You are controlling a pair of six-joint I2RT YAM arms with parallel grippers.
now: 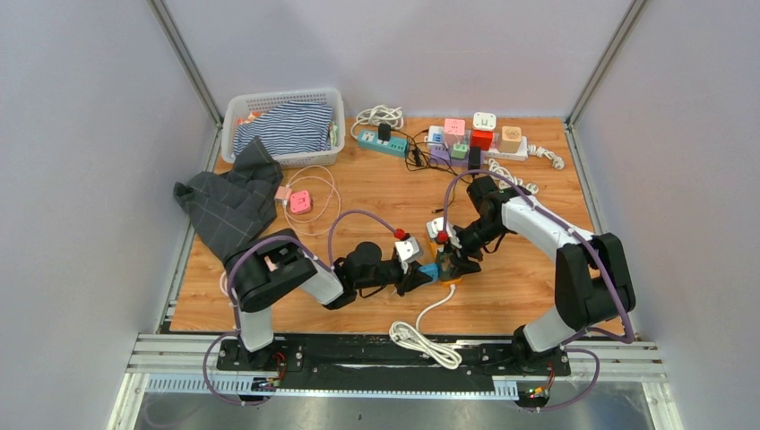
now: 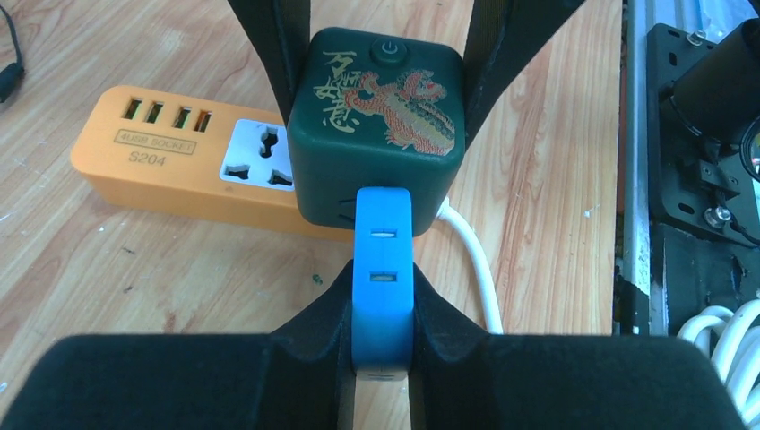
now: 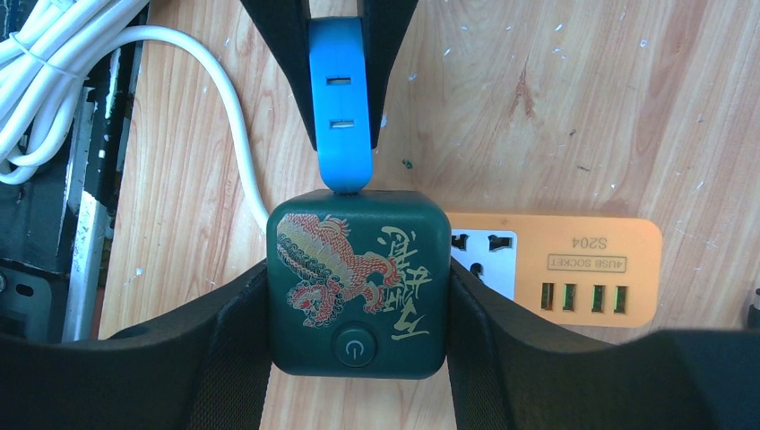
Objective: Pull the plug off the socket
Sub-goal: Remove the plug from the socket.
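Top view: just toward 6 o'clock from the middle of the tabletop (image 1: 376,193), the left tool (image 1: 423,276) reaches in from 9 o'clock and the right tool (image 1: 459,262) from 1 o'clock, meeting tip to tip. The blue plug (image 1: 431,270) shows between them.

Left wrist view: the left tool is narrow, clamped on the plug's sides. The plug's far end meets the green cube socket (image 2: 376,116) at 12 o'clock. An orange power strip (image 2: 179,170) extends toward 10 o'clock and a white cable (image 2: 475,260) lies at 3 o'clock.

Right wrist view: the right tool stands fairly wide, its fingers pressed on the cube's two flanks. The plug sticks out at 12 o'clock, with the strip at 3 o'clock.
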